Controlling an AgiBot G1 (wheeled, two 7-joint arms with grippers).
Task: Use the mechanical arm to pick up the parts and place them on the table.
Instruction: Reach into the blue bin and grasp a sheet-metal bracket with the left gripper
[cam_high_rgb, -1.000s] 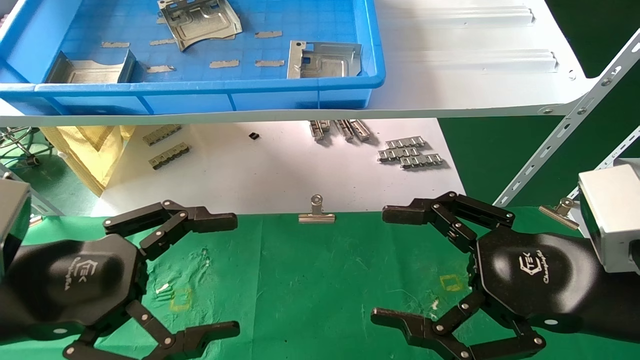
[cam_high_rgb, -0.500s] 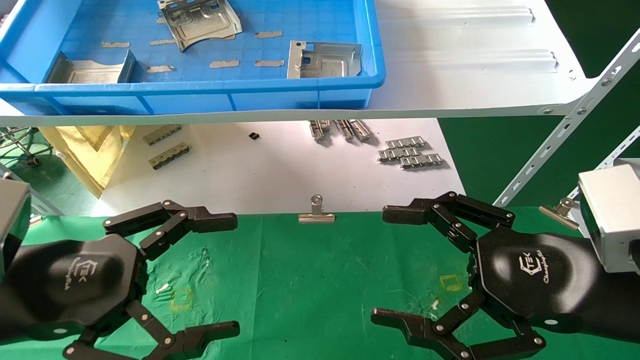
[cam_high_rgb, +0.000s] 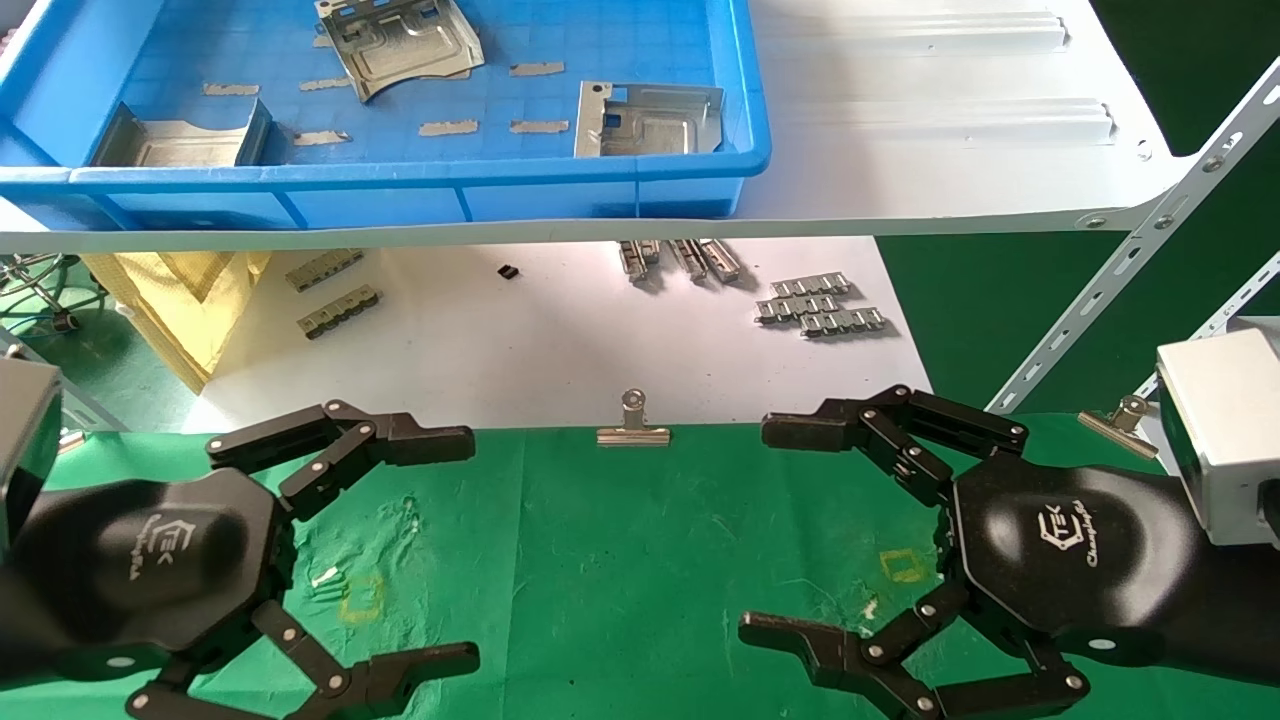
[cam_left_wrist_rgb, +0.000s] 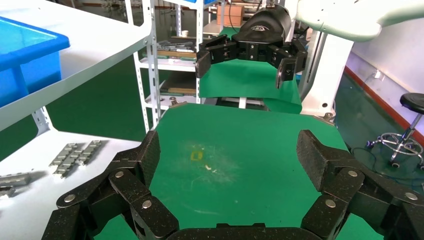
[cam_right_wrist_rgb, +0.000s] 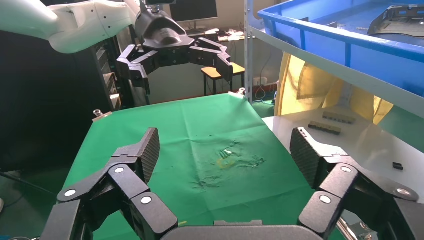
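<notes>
Three silvery parts lie in the blue tray on the shelf: one at the back (cam_high_rgb: 400, 40), one at the right (cam_high_rgb: 650, 120), one at the left front (cam_high_rgb: 180, 140). Below the shelf, both black mechanical arm hands hover low over the green table (cam_high_rgb: 620, 560), facing each other. My left gripper (cam_high_rgb: 470, 550) (cam_left_wrist_rgb: 227, 155) is open and holds nothing. My right gripper (cam_high_rgb: 755, 530) (cam_right_wrist_rgb: 225, 150) is also open and holds nothing. Only green cloth shows between each pair of fingers. Each wrist view shows the other hand farther off, the right gripper (cam_left_wrist_rgb: 245, 55) and the left gripper (cam_right_wrist_rgb: 175, 55).
The blue tray (cam_high_rgb: 400, 195) rests on a white shelf (cam_high_rgb: 950, 150) that overhangs the table's far side. Slanted shelf struts (cam_high_rgb: 1130, 270) stand at the right. Binder clips (cam_high_rgb: 633, 425) (cam_high_rgb: 1120, 418) pin the cloth. Grey ridged strips (cam_high_rgb: 820, 305) lie on the white sheet (cam_high_rgb: 500, 340).
</notes>
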